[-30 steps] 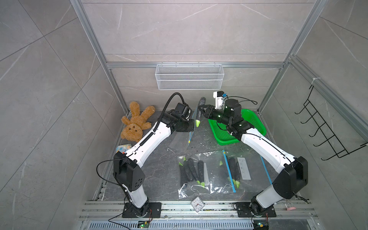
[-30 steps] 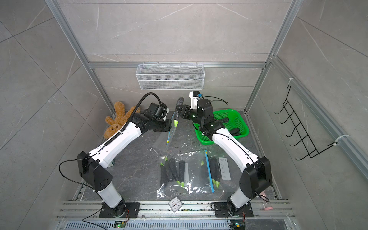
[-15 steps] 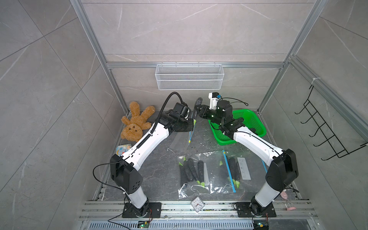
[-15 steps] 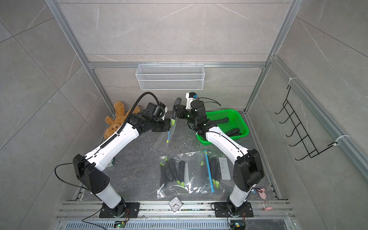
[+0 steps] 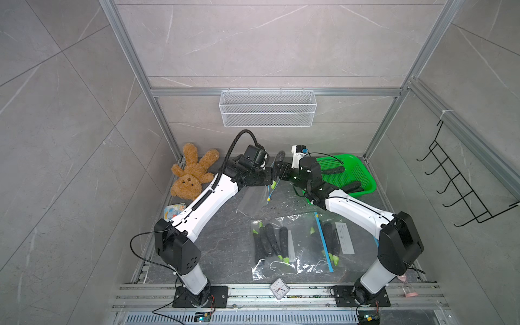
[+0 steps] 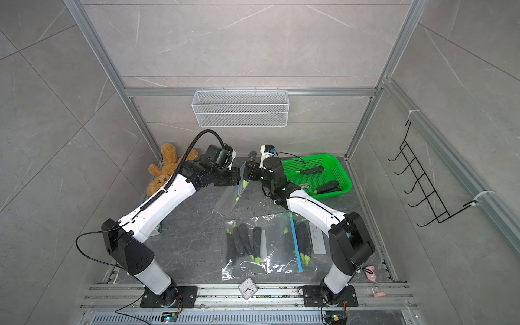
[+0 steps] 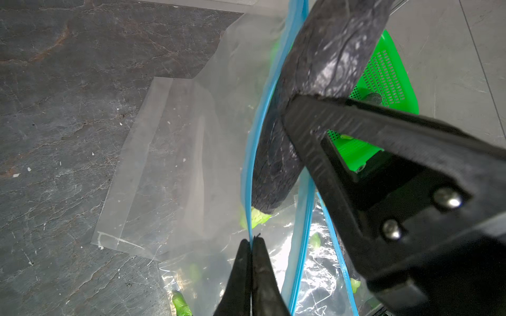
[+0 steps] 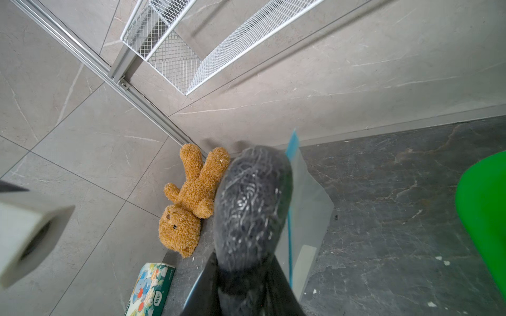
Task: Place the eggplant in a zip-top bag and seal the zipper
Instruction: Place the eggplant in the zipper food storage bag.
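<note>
Left wrist view: left fingers [image 7: 239, 273] are pressed together on the blue zipper strip [image 7: 250, 164] of the clear bag [image 7: 169, 169]. They hold that lip up off the table [image 7: 54, 109], so the mouth hangs open. Right fingers [image 7: 342, 128] pinch the eggplant [image 7: 317, 82] around its middle, green stem end down. Its tip is at the mouth, just beside the strip; how far inside, I cannot tell. Judgement: insertion step, sealing not begun. Both top views: the arms meet beside the green basket [image 5: 368, 185]; filled bags [image 5: 281, 244] lie nearer the front.
</note>
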`<state>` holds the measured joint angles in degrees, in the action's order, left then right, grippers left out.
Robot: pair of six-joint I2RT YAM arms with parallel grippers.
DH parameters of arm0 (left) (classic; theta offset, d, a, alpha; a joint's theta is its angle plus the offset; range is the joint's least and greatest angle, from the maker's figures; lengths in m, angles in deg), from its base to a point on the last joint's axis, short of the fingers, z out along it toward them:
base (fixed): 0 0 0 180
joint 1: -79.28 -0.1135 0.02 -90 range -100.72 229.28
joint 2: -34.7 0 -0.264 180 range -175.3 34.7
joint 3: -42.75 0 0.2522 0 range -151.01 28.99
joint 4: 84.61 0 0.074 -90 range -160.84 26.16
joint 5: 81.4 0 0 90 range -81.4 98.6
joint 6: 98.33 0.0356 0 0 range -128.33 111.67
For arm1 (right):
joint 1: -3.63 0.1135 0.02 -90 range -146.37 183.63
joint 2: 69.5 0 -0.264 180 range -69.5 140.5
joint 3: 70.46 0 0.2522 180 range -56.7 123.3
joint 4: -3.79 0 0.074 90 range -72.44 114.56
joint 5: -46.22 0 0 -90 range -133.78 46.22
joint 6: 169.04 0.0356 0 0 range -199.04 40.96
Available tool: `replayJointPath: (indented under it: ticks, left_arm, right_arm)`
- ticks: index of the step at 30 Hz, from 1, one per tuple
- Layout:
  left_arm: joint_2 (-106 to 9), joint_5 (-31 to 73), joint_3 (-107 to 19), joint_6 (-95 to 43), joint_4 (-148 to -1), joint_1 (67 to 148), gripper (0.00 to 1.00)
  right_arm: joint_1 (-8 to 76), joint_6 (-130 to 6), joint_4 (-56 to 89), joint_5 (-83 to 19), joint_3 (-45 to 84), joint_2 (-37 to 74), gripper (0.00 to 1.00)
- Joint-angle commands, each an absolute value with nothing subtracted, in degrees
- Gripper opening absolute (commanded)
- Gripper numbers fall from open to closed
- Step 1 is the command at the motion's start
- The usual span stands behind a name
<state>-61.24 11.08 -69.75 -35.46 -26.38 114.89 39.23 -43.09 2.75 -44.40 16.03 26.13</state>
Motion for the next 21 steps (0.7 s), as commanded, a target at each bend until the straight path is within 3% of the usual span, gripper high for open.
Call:
replayJointPath:
  ticks: [1, 10, 18, 21]
  left_arm:
    - [-59.18, 10.10, -69.53, -36.15, -28.22, 114.59, 0.00]
    - [-58.58, 9.55, -69.09, -36.17, -28.11, 114.44, 0.00]
    - [-57.98, 9.32, -68.92, -36.09, -28.13, 114.26, 0.00]
    - [-57.55, 9.06, -68.59, -36.03, -28.04, 114.31, 0.00]
  right_arm:
    - [40.59, -44.05, -1.16, -48.18, 15.14, 23.50, 0.23]
    - [41.64, -43.53, -0.09, -49.56, 13.35, 21.45, 0.42]
    - [41.39, -44.57, 5.70, -49.42, 15.06, 19.54, 0.51]
    - [39.34, -45.20, 12.05, -49.19, 17.82, 18.46, 0.60]
